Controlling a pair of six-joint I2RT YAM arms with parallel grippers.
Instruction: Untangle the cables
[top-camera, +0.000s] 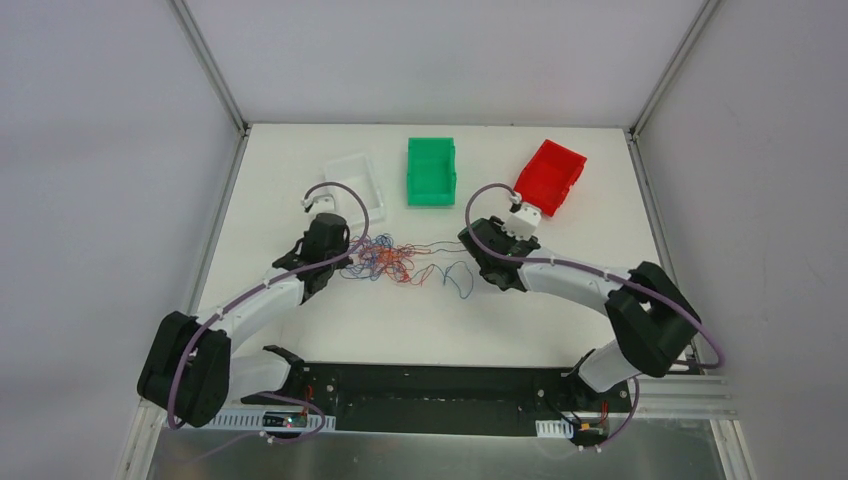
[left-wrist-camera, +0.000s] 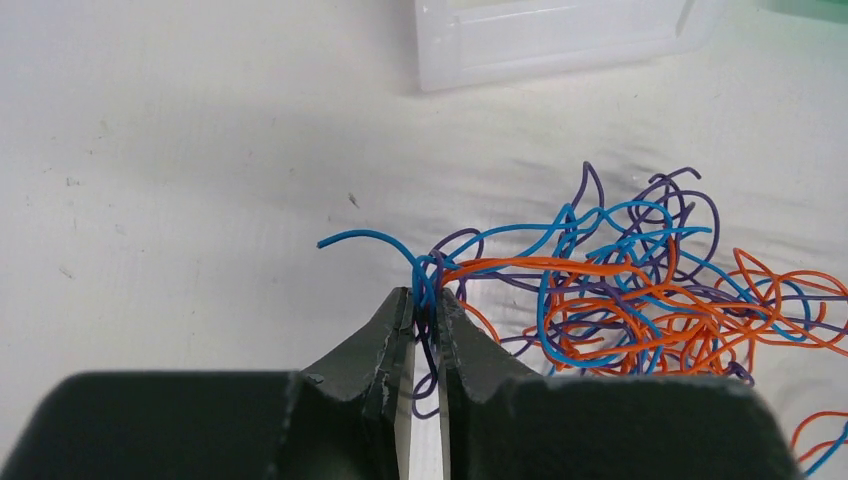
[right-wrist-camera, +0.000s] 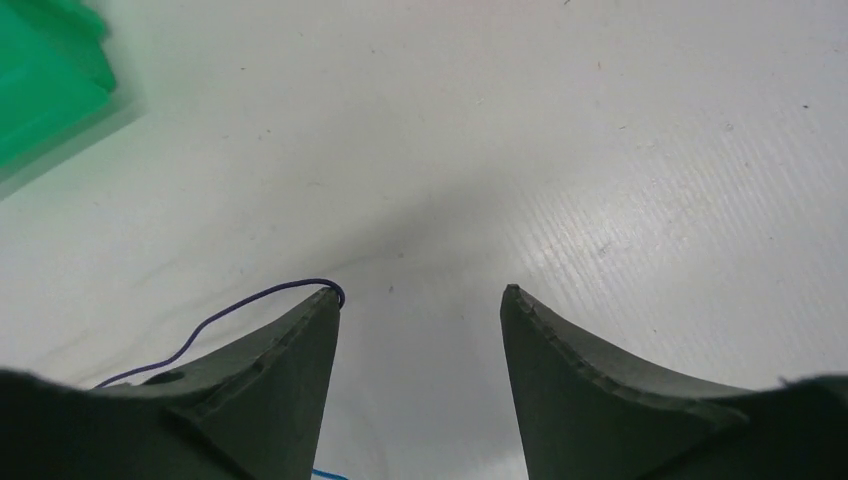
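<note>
The cables (top-camera: 395, 260) lie as a tangle of thin blue, orange and purple wires at the table's middle, with loose blue and purple strands trailing right. My left gripper (left-wrist-camera: 426, 300) is shut on blue and purple strands at the knot's left edge; the rest of the knot (left-wrist-camera: 640, 290) spreads to the right of it. In the top view my left gripper (top-camera: 345, 262) sits at the tangle's left end. My right gripper (right-wrist-camera: 420, 292) is open and empty above bare table; a purple strand (right-wrist-camera: 230, 312) curls past its left fingertip. It sits at the tangle's right end (top-camera: 478, 250).
A clear bin (top-camera: 352, 180), a green bin (top-camera: 431, 171) and a red bin (top-camera: 551, 175) stand in a row behind the tangle. The clear bin's wall (left-wrist-camera: 560, 40) is just beyond my left gripper. The green bin's corner (right-wrist-camera: 45, 85) shows at the right wrist view's upper left.
</note>
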